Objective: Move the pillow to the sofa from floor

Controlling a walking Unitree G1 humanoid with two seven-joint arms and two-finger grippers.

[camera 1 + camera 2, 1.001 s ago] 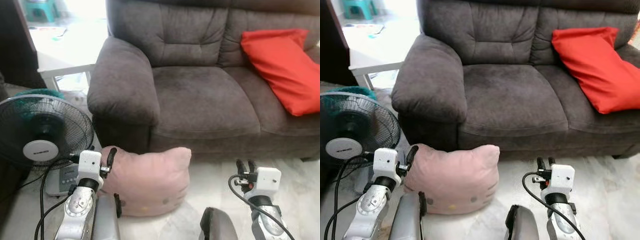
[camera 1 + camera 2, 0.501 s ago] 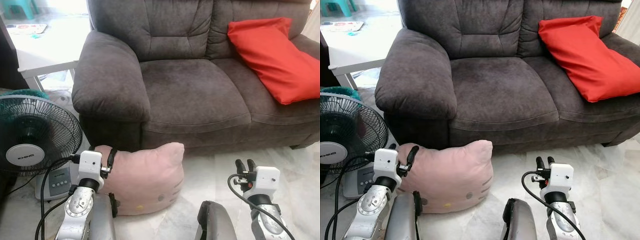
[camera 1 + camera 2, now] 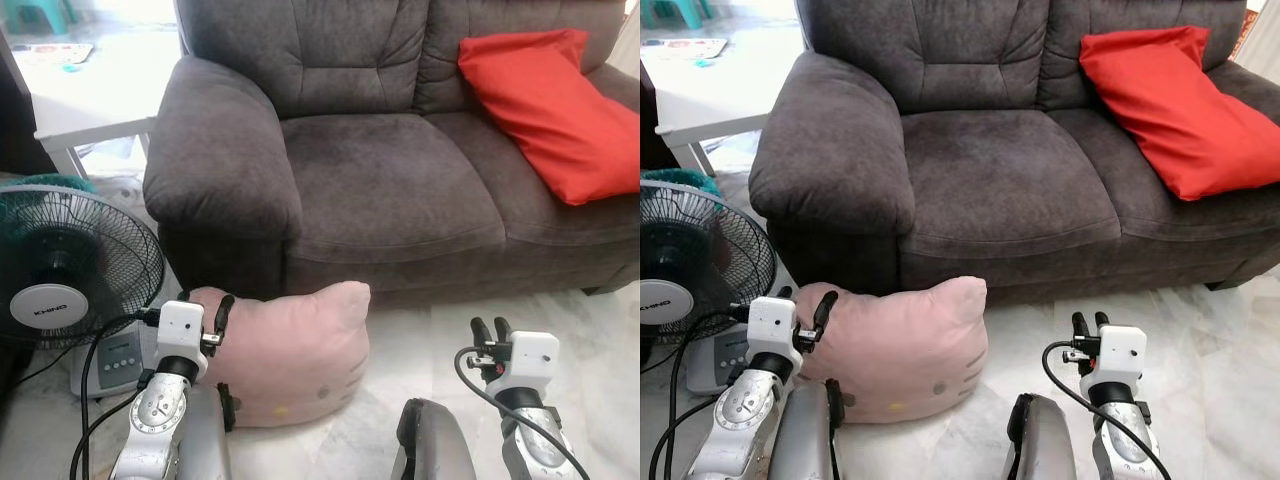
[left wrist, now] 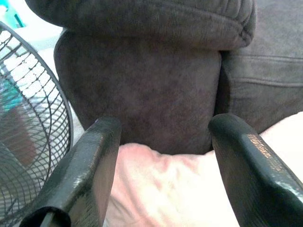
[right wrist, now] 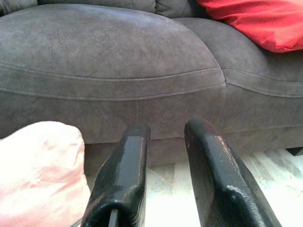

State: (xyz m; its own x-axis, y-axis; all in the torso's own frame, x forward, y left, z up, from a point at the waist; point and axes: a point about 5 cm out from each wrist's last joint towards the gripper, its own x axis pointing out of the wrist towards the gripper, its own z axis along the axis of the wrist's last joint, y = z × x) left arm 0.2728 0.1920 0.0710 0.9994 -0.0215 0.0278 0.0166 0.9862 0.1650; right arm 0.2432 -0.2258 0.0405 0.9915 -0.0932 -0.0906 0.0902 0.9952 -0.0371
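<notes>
Left eye view: we have the pink pillow (image 3: 290, 350) sitting on the pale floor (image 3: 420, 345), leaning against the front of the dark grey sofa (image 3: 390, 180) just below its armrest. Our left gripper (image 3: 205, 318) is at the pillow's upper corner on our left side, fingers spread wide, nothing clamped. In the left wrist view the two fingers (image 4: 90, 175) straddle the pink fabric (image 4: 165, 189), with the pillow's top edge between and just beyond the tips and the sofa's armrest base straight ahead past it; we can't confirm from that view whether the pads touch the fabric. The pillow body extends from that gripper toward our right arm. Our right gripper (image 3: 490, 330) hangs over bare floor, apart from the pillow's right edge, with a gap of tile between them. In the right wrist view its fingers (image 5: 125, 179) are parted with a narrow gap, gripping nothing; the pillow (image 5: 40, 175) sits off to the side of the tips, the sofa seat front directly ahead. A red cushion (image 3: 550, 110) lies on the sofa's far seat, well beyond the right gripper. A standing fan (image 3: 65, 270) is just outboard of the left gripper, the gripper's own cable running down by that arm.
</notes>
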